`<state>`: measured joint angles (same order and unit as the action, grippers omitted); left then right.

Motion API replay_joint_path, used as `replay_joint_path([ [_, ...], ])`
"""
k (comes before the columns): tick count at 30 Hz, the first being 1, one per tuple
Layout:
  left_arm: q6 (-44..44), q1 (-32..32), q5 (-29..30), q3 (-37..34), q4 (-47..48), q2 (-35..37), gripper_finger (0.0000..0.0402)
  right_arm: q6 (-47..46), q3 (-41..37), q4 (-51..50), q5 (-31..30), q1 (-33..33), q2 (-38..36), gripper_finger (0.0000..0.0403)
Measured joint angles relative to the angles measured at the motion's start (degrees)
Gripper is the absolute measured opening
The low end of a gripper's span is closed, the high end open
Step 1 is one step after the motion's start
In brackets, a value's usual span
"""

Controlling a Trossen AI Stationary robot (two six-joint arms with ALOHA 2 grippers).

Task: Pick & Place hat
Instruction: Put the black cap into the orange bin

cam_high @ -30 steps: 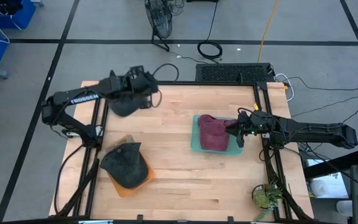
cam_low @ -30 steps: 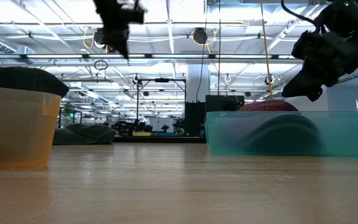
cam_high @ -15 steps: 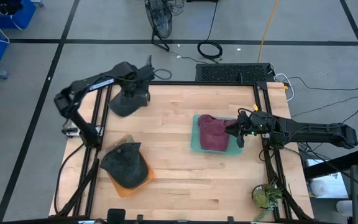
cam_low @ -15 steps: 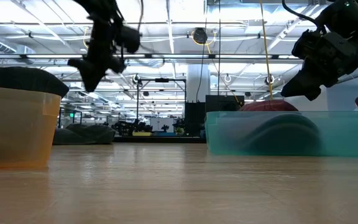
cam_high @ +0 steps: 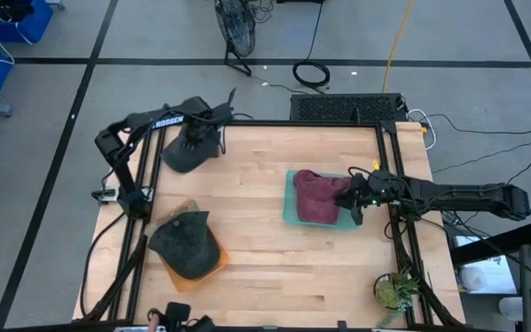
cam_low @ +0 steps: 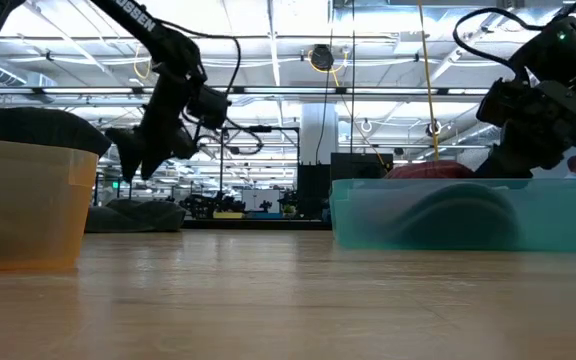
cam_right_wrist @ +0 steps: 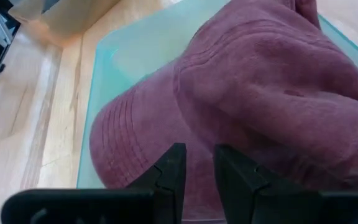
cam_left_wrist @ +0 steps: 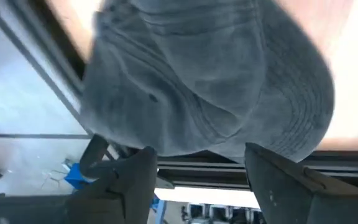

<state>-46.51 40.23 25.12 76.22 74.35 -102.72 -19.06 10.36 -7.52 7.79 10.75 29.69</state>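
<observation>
Hats number three: a dark one fills the orange bin nearest, a maroon one (crumpled) lies in the teal tray beside the right gripper, fingers nearly together, and a grey one sits farthest, under the left gripper, fingers spread.

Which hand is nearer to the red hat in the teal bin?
Right. The right hand is at the red hat's edge, over the teal bin. The left hand is far off, above the grey hat at the table's far left corner.
</observation>
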Motion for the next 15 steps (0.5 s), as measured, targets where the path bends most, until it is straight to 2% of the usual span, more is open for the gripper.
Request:
replay_joint_path([
  [5, -5.6, 2.1, 1.8, -5.2, -5.4, 0.7, 0.0230, -0.2, -0.2, 0.9, 0.0, 0.0, 0.0, 0.0073],
  [9, -7.1, 3.6, -0.9, -7.8, -10.0, 0.6, 0.0206, -0.2, -0.2, 4.0, 0.0, 0.0, 0.0, 0.0073],
  [15, -9.5, 4.5, -1.3, -11.2, -12.4, 0.7, 0.0187, 1.0, -0.2, 6.8, 0.0, 0.0, 0.0, 0.0073],
])
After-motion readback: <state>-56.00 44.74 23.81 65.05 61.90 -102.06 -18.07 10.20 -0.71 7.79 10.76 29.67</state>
